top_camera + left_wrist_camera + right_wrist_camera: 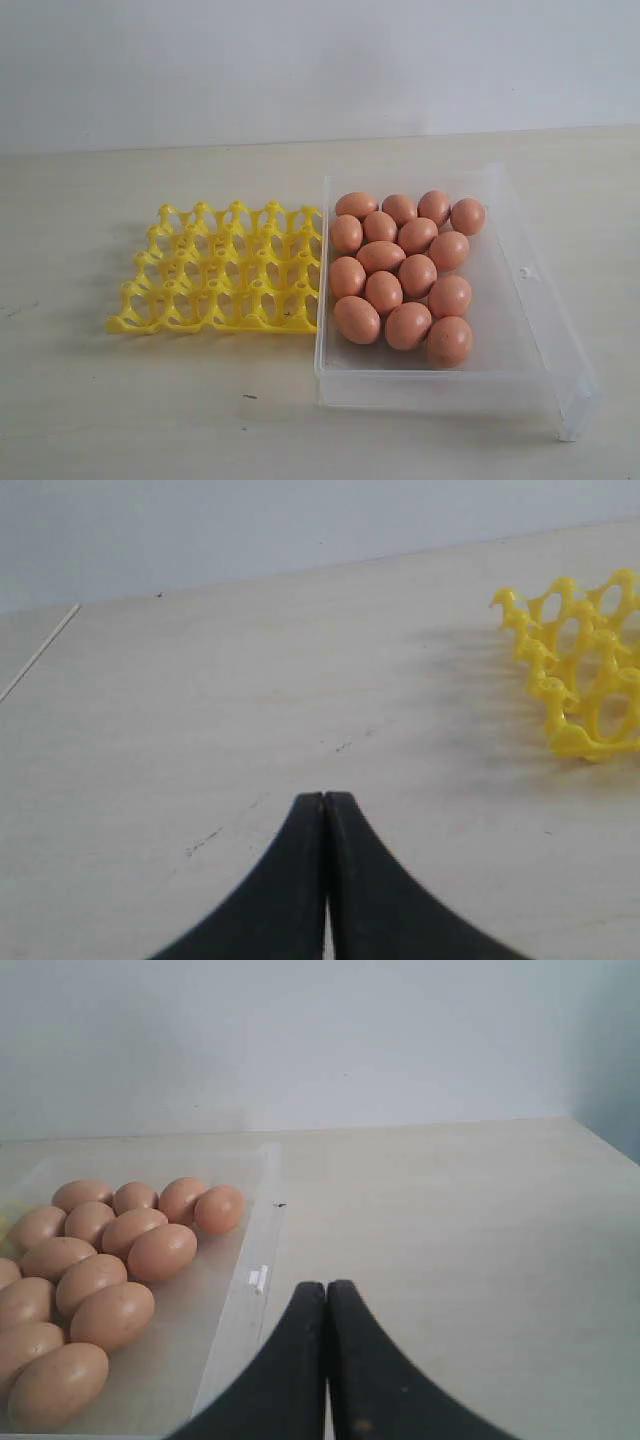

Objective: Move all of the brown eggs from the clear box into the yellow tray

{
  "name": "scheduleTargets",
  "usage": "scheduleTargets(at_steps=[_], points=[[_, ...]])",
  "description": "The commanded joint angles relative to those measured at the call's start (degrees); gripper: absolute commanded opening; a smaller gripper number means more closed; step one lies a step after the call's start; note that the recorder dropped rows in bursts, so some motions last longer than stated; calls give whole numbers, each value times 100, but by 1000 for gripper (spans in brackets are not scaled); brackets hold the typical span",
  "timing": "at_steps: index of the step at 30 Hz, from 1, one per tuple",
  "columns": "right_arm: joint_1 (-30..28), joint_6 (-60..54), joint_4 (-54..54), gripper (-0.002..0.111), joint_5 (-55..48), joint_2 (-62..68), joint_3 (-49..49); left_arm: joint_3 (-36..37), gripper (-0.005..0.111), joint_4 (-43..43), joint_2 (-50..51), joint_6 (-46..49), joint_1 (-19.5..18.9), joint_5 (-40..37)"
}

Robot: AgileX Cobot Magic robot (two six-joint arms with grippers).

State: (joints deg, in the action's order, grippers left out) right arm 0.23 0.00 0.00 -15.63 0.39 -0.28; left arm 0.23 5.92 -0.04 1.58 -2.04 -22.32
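Observation:
Several brown eggs [400, 262] lie bunched together in the clear box [540, 330], on the right of the exterior view. The yellow tray [225, 268] stands against the box's left wall, and all its cups show empty. Neither arm appears in the exterior view. My left gripper [325, 798] is shut with nothing in it, over bare table, with a corner of the yellow tray [585, 670] off to one side. My right gripper [326, 1286] is shut and holds nothing, just outside the clear box's wall [245, 1280], with the brown eggs [100, 1260] beyond that wall.
The pale wooden table [120, 400] runs back to a white wall [300, 60]. A small white tab [524, 272] sits on the box's right rim. A table edge or seam [40, 650] shows in the left wrist view.

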Motion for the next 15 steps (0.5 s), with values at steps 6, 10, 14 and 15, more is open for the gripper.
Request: scheduleTargets(at_steps=[6,10,14,15], points=[[-23,-31,0,0,-9,-39,28,-23,0,-14,4,-25,34,52],[-23,-31,0,0,-9,-39,28,-23,0,-14,4,-25,34,52],[-25,0,604,0,125,-39,-13,-23,0,-14,4,-25,34,52],[-25,0,888,0,297,-39,-171,-23,0,-14,4,-25,34,52]])
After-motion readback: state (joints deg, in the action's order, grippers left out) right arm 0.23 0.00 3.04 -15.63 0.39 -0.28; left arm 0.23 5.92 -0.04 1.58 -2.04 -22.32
